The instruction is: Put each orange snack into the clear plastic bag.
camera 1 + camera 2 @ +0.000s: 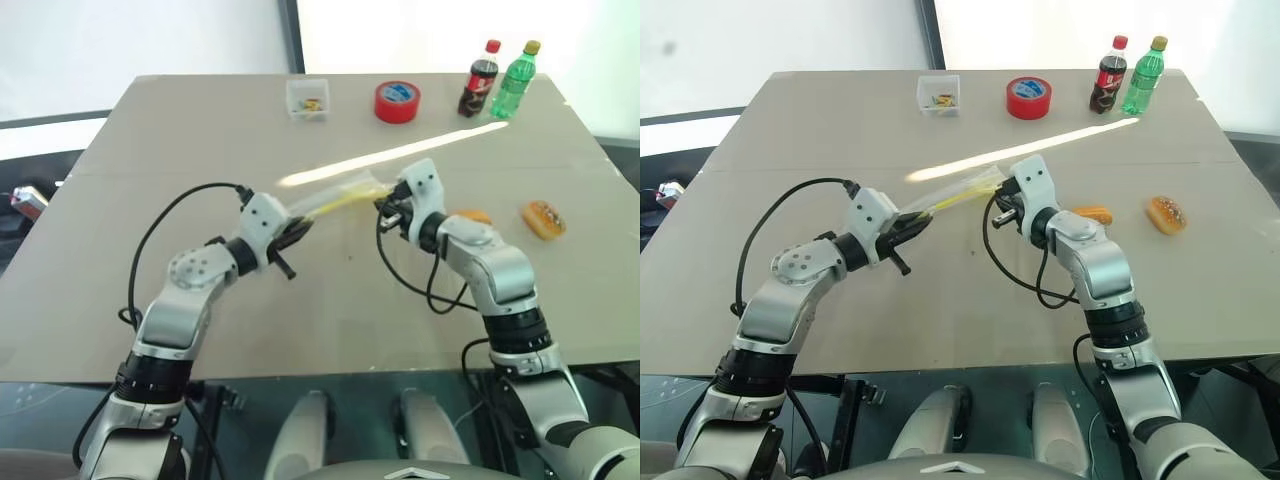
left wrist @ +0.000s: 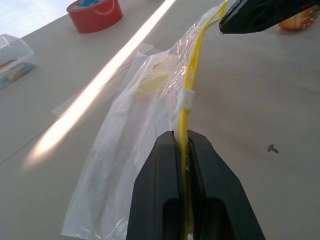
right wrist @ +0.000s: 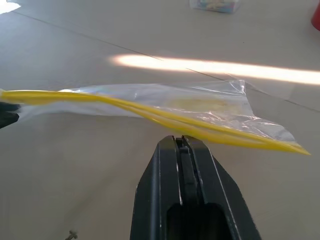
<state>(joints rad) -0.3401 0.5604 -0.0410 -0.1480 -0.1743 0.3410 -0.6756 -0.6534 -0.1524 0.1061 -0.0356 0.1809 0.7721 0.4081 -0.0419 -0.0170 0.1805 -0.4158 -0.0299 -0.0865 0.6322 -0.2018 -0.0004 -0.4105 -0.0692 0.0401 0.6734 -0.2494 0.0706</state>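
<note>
Above the bench [image 1: 200,330], your left gripper [image 2: 184,150] pinches the clear plastic bag [image 2: 140,130] by its yellow seal; your right gripper's [image 3: 182,142] jaws are pressed together just beside that seal, with both orange snacks [image 1: 543,218] lying apart.

bag [image 1: 330,200] mid-table, snacks [image 1: 543,219] to its right, box [image 1: 307,98] – tape [image 1: 397,101] – bottles [image 1: 497,80] behind

You are looking at two silver-grey arms with black joint rings at elbows and forearms. White angular wrist housings are carrying the left gripper [image 1: 292,236] and right gripper [image 1: 388,207], both with matte black wedge-shaped fingers [image 2: 155,195]. Black cables are looping beside each forearm.
</note>
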